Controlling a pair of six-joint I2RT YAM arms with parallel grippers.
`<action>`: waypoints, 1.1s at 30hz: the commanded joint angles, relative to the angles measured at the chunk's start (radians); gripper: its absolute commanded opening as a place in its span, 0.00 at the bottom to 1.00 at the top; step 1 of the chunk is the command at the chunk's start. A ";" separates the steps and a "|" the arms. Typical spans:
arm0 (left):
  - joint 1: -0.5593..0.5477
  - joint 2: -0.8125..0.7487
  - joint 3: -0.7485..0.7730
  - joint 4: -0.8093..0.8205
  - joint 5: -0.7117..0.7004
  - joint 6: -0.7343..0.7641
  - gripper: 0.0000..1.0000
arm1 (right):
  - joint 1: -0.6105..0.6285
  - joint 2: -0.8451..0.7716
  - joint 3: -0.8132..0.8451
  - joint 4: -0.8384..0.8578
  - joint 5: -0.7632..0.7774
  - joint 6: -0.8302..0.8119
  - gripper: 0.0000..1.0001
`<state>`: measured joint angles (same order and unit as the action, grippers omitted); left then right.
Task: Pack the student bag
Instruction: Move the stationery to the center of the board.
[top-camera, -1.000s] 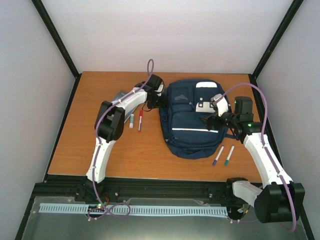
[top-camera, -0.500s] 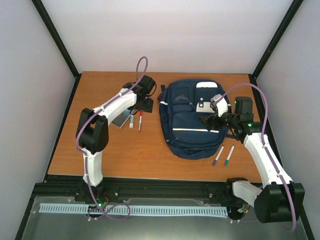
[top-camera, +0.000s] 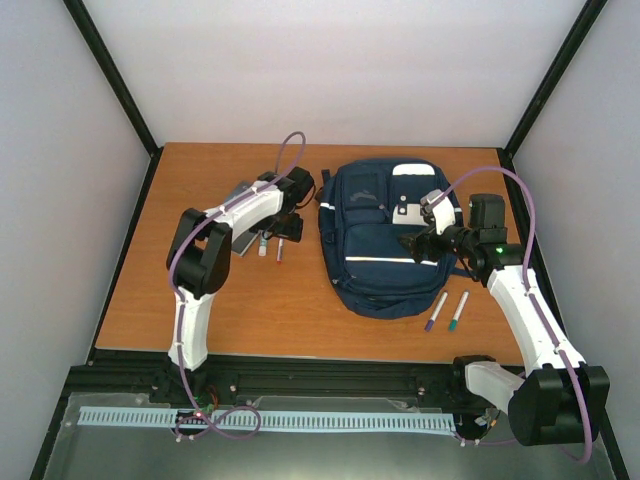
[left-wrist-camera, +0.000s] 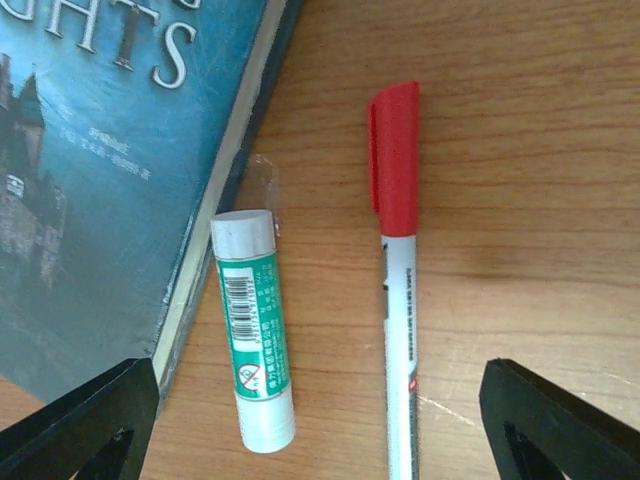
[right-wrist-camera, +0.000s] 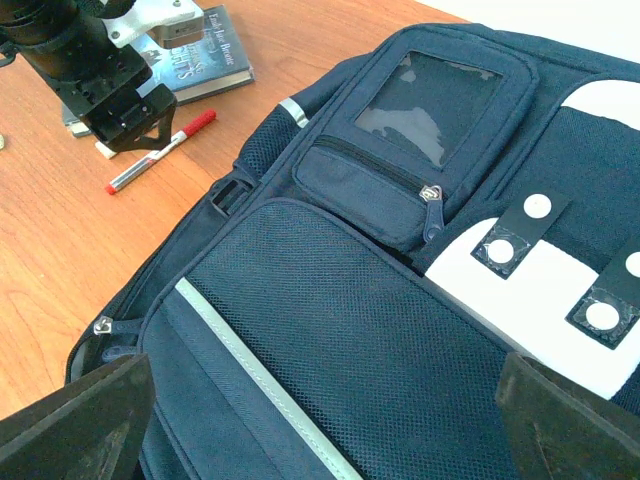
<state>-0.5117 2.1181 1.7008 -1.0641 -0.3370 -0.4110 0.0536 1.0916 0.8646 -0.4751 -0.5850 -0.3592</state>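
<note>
**Item 1. Student bag** (top-camera: 385, 235): navy fabric with a thin white stripe across the front and white patches at its 12 o'clock end. It lies flat on the bench (top-camera: 160, 290), at 3 o'clock from the bench's centre in the top view. The right wrist view shows a mesh-faced front pocket, a small zipped pocket and a clear window panel; the zips in view are closed.

**Item 2. Left pincer** (top-camera: 283, 228): released, with its fingers spread wide and nothing between them. It hangs over the small items at 9 o'clock of the bag, clear of the bag.

**Item 3. Right pincer** (top-camera: 415, 243): released, with its fingers spread wide and nothing gripped. It hangs over the bag's front panel, toward the bag's 3 o'clock side.

**Item 4. Book** (left-wrist-camera: 90, 170): teal cover with pale lettering, lying flat. It sits at 10 o'clock in the left wrist view and is partly under the left arm in the top view.

**Item 5. Glue stick** (left-wrist-camera: 253, 330): green label, white cap pointing to 12 o'clock. It lies just beside the book's edge; whether they touch cannot be told.

**Item 6. Red marker** (left-wrist-camera: 398, 290): white barrel, red cap pointing to 12 o'clock. It lies at 3 o'clock of the glue stick, roughly parallel to it and apart from it.

**Item 7. Purple-capped marker** (top-camera: 437, 311) and **green-capped marker** (top-camera: 458, 311): side by side on the bench at 5 o'clock of the bag, near its lower edge.
</note>
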 joint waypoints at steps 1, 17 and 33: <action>0.015 0.007 0.027 -0.013 0.055 -0.033 0.91 | -0.009 -0.003 0.003 0.007 -0.020 -0.013 0.95; 0.041 0.080 0.036 0.026 0.118 -0.063 0.93 | -0.009 0.005 0.003 0.005 -0.022 -0.016 0.95; 0.015 0.033 -0.033 0.139 0.318 -0.057 0.89 | -0.008 0.018 0.007 0.001 -0.022 -0.020 0.95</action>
<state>-0.4812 2.1666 1.6890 -0.9649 -0.0914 -0.4595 0.0536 1.1042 0.8646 -0.4759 -0.5919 -0.3637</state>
